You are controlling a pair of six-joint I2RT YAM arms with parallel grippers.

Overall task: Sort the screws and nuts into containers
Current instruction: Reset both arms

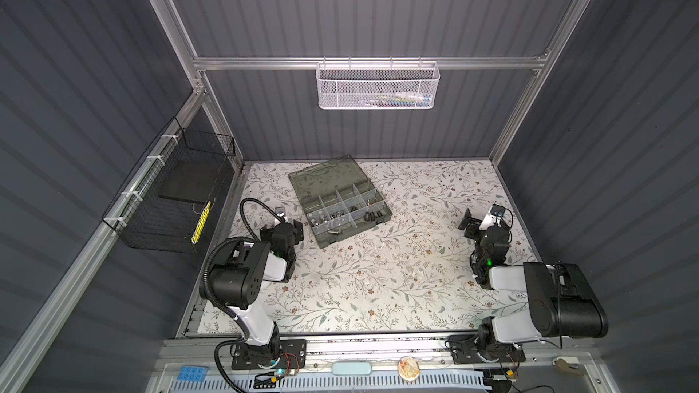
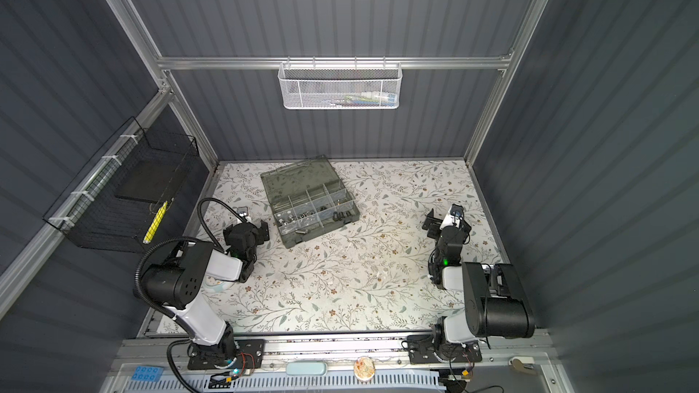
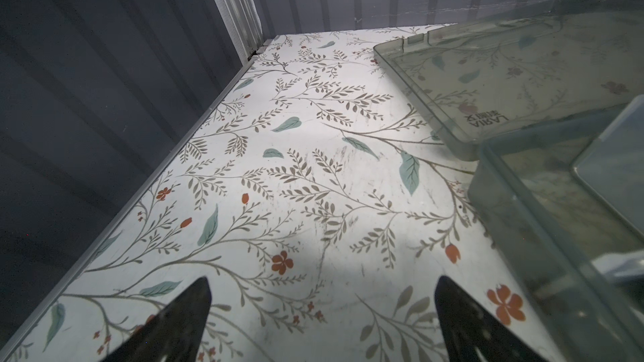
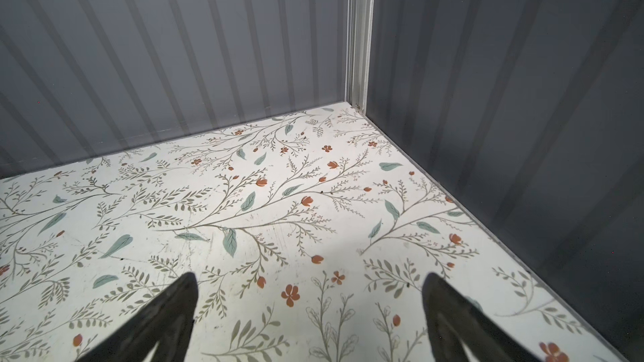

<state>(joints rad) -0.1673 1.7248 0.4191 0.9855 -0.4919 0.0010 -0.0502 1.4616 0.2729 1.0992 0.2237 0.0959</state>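
White mesh basket (image 1: pixel 376 86) hangs on the far rail. Black wire basket (image 1: pixel 170 198) is on the left wall, with a yellow strip (image 1: pixel 200 221) inside. The floral table (image 1: pixel 397 277) is bare between the arms.

The grey-green case (image 1: pixel 357 232) sits far and left of centre, skewed to the table edges. It is open, with the smoky lid (image 1: pixel 323 177) laid flat on the far side. The containers (image 1: pixel 337 198) are its compartments, split by pale dividers. Silver bits (image 1: pixel 321 220) lie in the near-left ones, too small to tell nuts from screws. Black screws (image 1: pixel 372 216) are at the right end, and one silver screw (image 1: pixel 333 232) lies in the near-edge slot.

Left gripper (image 3: pixel 322 283): jaws spread wide, gripping nothing, low just left of the case. The case wall shows close by in the left wrist view. Right gripper (image 4: pixel 310 276): jaws spread, gripping nothing, well apart on the right, facing the far right corner.
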